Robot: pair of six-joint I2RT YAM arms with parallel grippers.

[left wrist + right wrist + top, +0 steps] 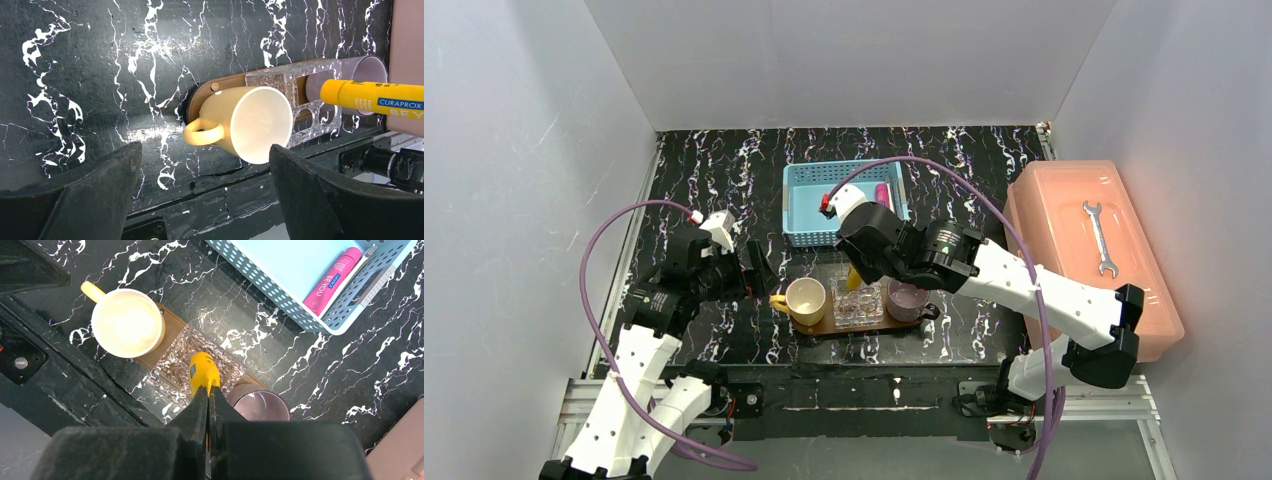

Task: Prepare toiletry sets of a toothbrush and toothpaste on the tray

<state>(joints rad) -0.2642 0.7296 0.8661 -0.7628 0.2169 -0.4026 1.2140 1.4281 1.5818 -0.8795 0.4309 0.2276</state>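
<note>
Closed black fingers of the right gripper [208, 390] filled the near part of its wrist view, pinched tight on the yellow toothpaste [202, 371], one of two tubes. The other, the magenta toothpaste [332, 280], lay well ahead of that gripper in the single light-blue basket [250, 275]. One pale toothbrush [350, 276] lay right alongside it; a second brush could not be made out with certainty. Directly beneath the held tube sat one clear glass holder [177, 365] on the one brown tray [172, 327]. A yellow cup [127, 322] flanked it to the gripper's left and a lilac cup [260, 405] stood just beside the fingers on the right, two cups in all. The left gripper [205, 155] gaped wide and held nothing, the yellow cup close ahead of its jaws but untouched. One salmon box [1064, 230] bearing one wrench [1101, 237] stood well off to the right gripper's right.
</note>
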